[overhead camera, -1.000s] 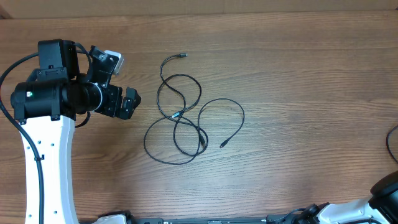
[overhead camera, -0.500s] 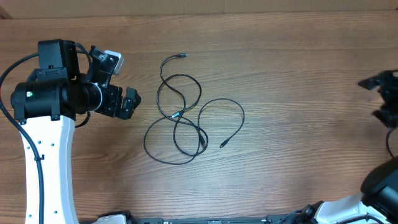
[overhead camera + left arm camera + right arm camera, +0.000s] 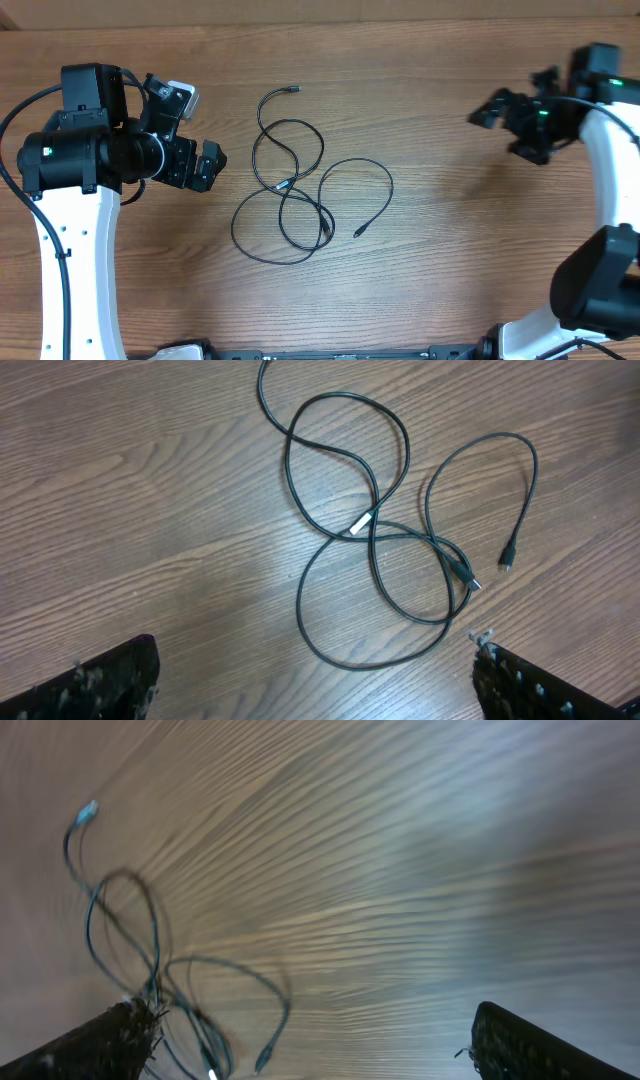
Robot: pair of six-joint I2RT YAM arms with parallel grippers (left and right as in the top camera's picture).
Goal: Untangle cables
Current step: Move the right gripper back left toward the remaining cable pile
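The cables (image 3: 283, 185) are thin black cords lying in overlapping loops on the middle of the wooden table, with small plug tips at their ends. My left gripper (image 3: 211, 166) hovers just left of them, open and holding nothing. In the left wrist view the cables (image 3: 371, 530) lie ahead of the open gripper (image 3: 315, 660). My right gripper (image 3: 506, 128) is high at the right, well away from the tangle, with its jaws wide apart. The right wrist view is blurred; the cables (image 3: 157, 955) show at lower left, beyond the open gripper (image 3: 305, 1020).
The wooden table (image 3: 440, 250) fills the view. The left arm's white link (image 3: 75, 270) runs down the left side. The right arm's white link (image 3: 610, 170) runs down the right edge to its dark base (image 3: 595, 290). The table's far edge (image 3: 400, 22) is along the top.
The right arm has swung in from the lower right edge to the upper right of the table. The left arm and the cables have not moved.
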